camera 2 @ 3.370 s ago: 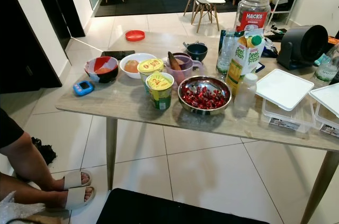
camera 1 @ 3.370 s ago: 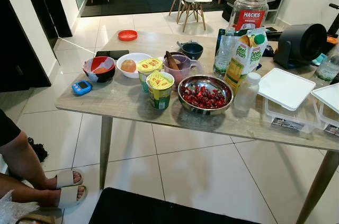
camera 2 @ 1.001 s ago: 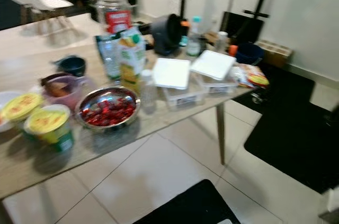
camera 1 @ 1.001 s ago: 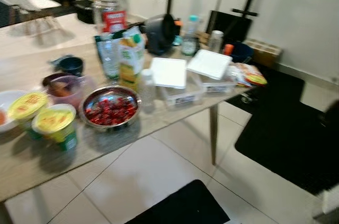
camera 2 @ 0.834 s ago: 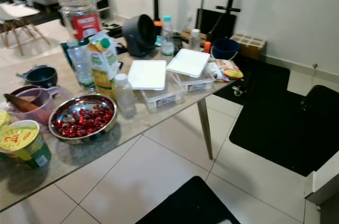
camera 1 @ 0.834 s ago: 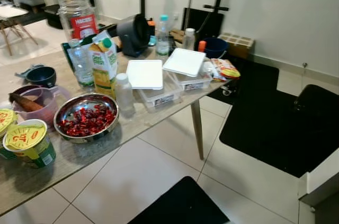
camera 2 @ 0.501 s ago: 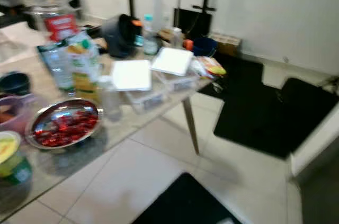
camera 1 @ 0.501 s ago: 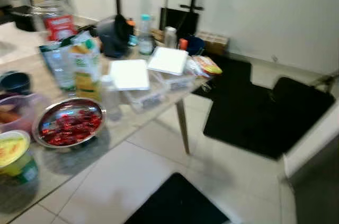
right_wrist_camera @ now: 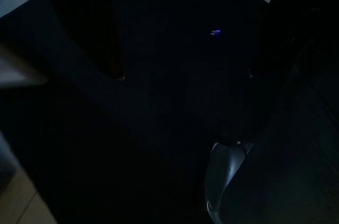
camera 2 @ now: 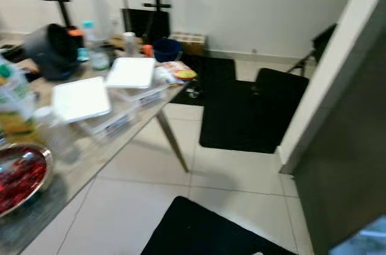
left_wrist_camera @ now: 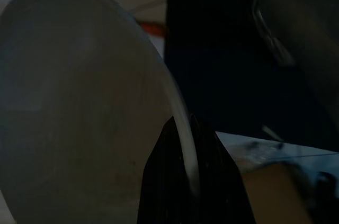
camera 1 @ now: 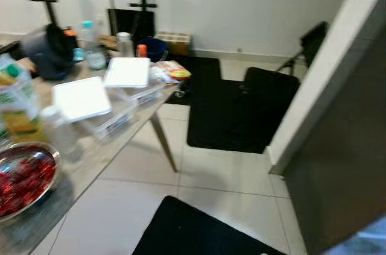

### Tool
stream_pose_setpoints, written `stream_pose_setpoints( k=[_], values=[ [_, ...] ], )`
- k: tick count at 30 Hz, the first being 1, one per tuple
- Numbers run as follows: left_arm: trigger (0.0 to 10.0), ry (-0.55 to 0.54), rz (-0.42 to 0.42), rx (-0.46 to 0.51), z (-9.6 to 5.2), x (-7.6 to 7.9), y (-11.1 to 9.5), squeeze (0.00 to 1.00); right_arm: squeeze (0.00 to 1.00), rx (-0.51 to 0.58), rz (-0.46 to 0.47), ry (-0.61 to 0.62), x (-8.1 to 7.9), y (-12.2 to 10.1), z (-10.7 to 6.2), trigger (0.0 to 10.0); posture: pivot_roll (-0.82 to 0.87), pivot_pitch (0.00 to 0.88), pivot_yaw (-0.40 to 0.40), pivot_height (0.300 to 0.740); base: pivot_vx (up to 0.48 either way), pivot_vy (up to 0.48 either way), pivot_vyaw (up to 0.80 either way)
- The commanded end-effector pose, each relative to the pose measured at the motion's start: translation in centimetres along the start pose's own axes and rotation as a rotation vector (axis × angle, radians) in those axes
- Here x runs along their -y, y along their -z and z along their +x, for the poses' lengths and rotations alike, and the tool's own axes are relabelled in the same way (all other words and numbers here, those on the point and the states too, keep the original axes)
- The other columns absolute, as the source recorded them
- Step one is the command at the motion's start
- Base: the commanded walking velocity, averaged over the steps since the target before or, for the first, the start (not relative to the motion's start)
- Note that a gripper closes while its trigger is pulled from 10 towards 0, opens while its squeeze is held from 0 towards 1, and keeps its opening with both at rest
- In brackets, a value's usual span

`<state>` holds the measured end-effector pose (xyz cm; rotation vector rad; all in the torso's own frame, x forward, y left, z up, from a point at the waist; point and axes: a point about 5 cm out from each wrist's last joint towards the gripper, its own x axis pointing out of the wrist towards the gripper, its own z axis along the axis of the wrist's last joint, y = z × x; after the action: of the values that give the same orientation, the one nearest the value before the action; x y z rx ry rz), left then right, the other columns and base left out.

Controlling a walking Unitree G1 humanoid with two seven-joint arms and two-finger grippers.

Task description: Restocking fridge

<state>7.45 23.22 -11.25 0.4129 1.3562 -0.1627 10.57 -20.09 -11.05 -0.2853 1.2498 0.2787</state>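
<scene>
1. My left gripper [left_wrist_camera: 183, 121] is closed on the thin rim of a pale round dish [left_wrist_camera: 79, 102]. The rim sits right between the two black fingers.
2. The wrist view is dim, so it may be a bowl or a plate; I cannot say which.
3. My right gripper [right_wrist_camera: 185, 70] hangs in the dark. I cannot tell if it is open or closed.
4. On my left is the table [camera 1: 129, 128]. A shiny bowl of red-wrapped sweets [camera 1: 21, 176] sits at its near end, with a juice carton [camera 1: 15, 107] just behind it.
5. Further along are two clear boxes with white lids [camera 1: 81, 98] [camera 1: 128, 72], side by side.
6. At the far end stand a black fan [camera 1: 45, 50] and a water bottle [camera 1: 90, 44].
7. On my right is a tall dark panel with a white edge [camera 1: 338, 146]. It looks like the fridge, well apart from the table.
8. Black mats lie on the white floor tiles, one between the table and the panel [camera 1: 241, 113] and one near my feet [camera 1: 193, 231].
</scene>
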Motion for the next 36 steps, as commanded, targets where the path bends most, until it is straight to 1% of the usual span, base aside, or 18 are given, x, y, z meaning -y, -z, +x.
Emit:
stream_pose_setpoints(
  k=[1,4,14,29,34,36],
  values=[
    [10.0,-0.011,0.005,-0.003,-0.07,-0.49,0.36,0.0,0.0,0.009,-0.012,-0.015,-0.49,-0.21,0.09,10.0,-0.03,0.003,0.011,0.74,0.0,0.0,0.0],
    [10.0,-0.01,0.007,0.0,-0.07,-0.39,0.37,0.0,0.0,0.024,0.008,-0.012,-0.53,-0.42,0.11,10.0,-0.02,0.005,0.016,0.74,0.0,0.0,0.0],
    [10.0,-0.001,0.023,0.009,0.02,0.19,-0.1,0.0,0.0,0.026,0.001,-0.01,-0.61,-0.57,0.15,10.0,-0.02,0.001,0.018,0.74,0.0,0.0,0.0],
    [10.0,0.003,0.031,0.01,0.02,0.19,-0.22,0.0,0.0,0.028,0.001,-0.003,-0.27,-0.66,0.1,10.0,-0.02,0.0,0.015,0.74,0.0,0.0,0.0],
    [10.0,0.004,0.031,0.009,0.02,0.25,-0.16,0.0,0.0,0.025,-0.005,-0.004,-0.29,-0.67,0.11,10.0,-0.02,0.003,0.014,0.74,0.0,0.0,-0.63],
    [10.0,0.007,0.03,0.007,0.02,0.31,-0.07,0.0,0.0,0.021,-0.006,-0.005,-0.33,-0.66,0.12,10.0,-0.02,0.005,0.015,0.74,0.0,0.0,0.0]
  ],
)
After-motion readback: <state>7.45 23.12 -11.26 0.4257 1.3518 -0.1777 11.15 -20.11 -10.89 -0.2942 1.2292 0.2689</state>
